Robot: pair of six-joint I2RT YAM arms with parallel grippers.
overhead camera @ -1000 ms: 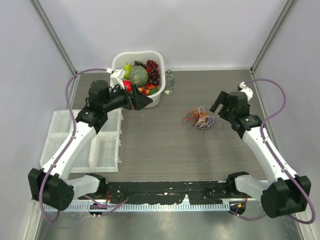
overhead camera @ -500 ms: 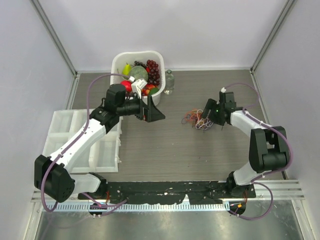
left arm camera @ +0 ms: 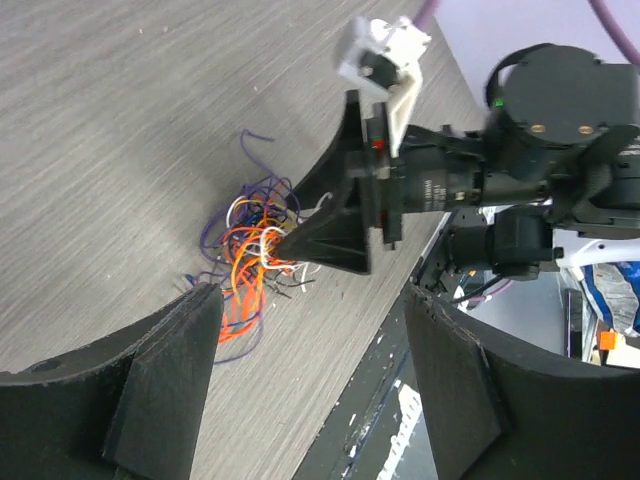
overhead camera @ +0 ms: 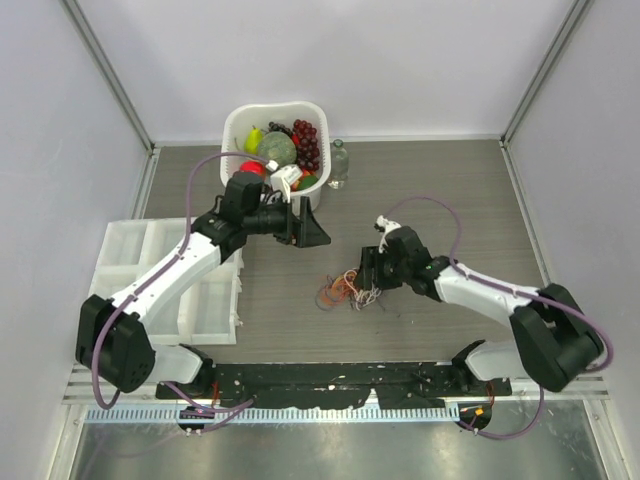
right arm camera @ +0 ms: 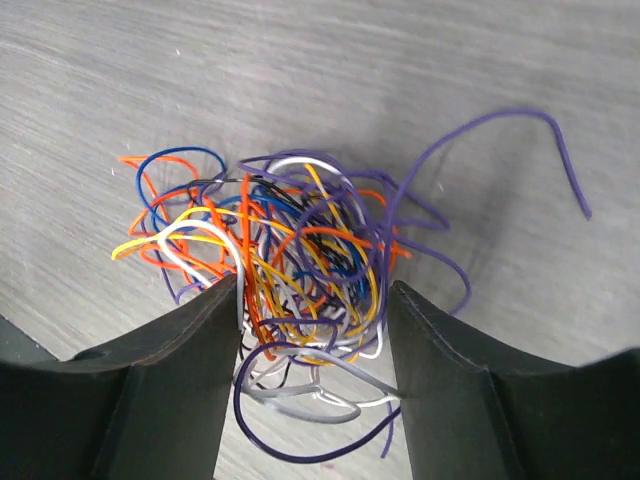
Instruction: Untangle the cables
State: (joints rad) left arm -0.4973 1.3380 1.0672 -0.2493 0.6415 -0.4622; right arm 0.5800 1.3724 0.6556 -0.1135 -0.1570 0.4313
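Cables (right arm camera: 290, 250) sat bunched on table (overhead camera: 450, 190) front-centre, straddled by my right gripper (right arm camera: 313, 295), jaws apart, nothing pinched. Left gripper (overhead camera: 308, 230) spread too, empty, well apart up-left, so right arm was way nearer.

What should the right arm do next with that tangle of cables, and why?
Probably close the right gripper on the cables: in the right wrist view its fingers stand open on either side of the tangle, strands lying between them. The left gripper is open and apart from the bundle, so nothing grips it yet.
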